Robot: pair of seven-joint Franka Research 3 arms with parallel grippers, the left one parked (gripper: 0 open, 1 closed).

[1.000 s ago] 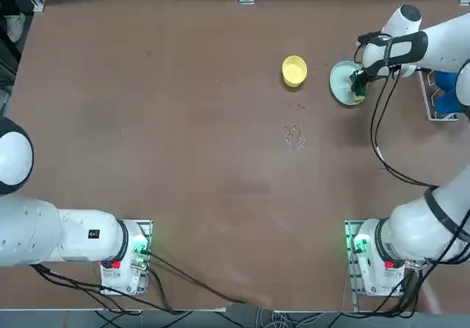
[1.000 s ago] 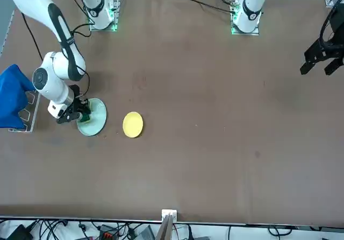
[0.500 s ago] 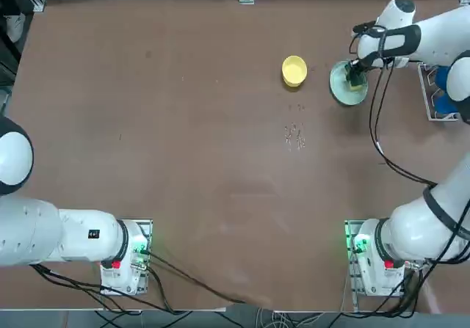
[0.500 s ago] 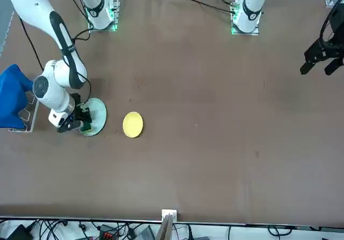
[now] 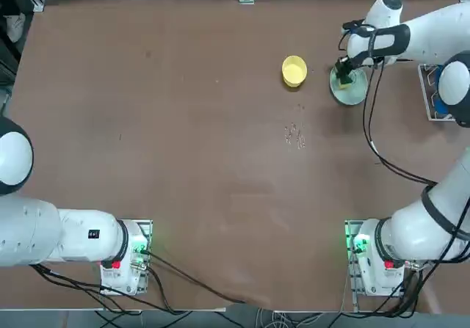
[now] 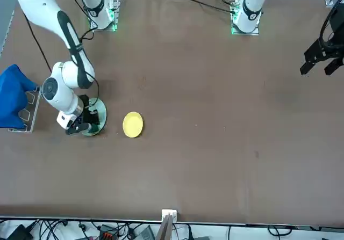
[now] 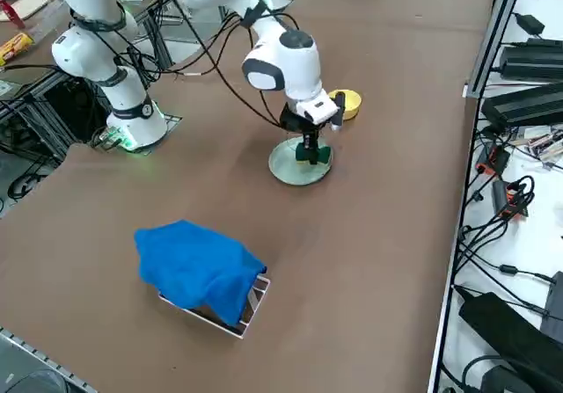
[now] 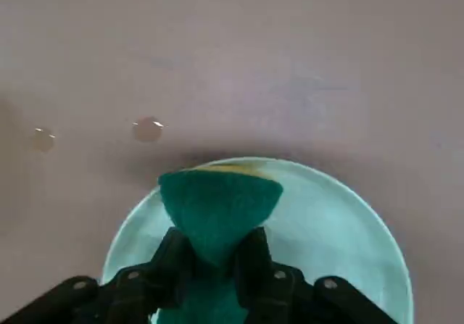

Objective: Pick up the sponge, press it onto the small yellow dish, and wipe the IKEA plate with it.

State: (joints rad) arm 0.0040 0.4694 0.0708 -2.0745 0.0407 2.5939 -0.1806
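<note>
My right gripper point(image 5: 343, 73) point(image 6: 89, 121) point(image 7: 310, 147) point(image 8: 215, 255) is shut on the sponge point(image 8: 217, 201) point(image 7: 311, 155), pinching its dark green face so the sponge bulges out beyond the fingertips. The sponge rests on the pale blue-green IKEA plate point(image 5: 352, 90) point(image 6: 98, 113) point(image 7: 292, 168) point(image 8: 341, 244), near the rim on the side toward the small yellow dish. The small yellow dish point(image 5: 294, 70) point(image 6: 133, 124) point(image 7: 349, 103) sits a short gap away from the plate, with nothing on it.
A blue cloth point(image 7: 198, 267) point(image 6: 12, 95) drapes over a small rack at the table's right edge point(image 5: 445, 97), beyond the plate. A few small specks point(image 5: 294, 133) lie on the brown table, nearer the dish than the arm bases.
The gripper with the sponge has slid across the plate from its right side to its left rim, toward the yellow dish.
</note>
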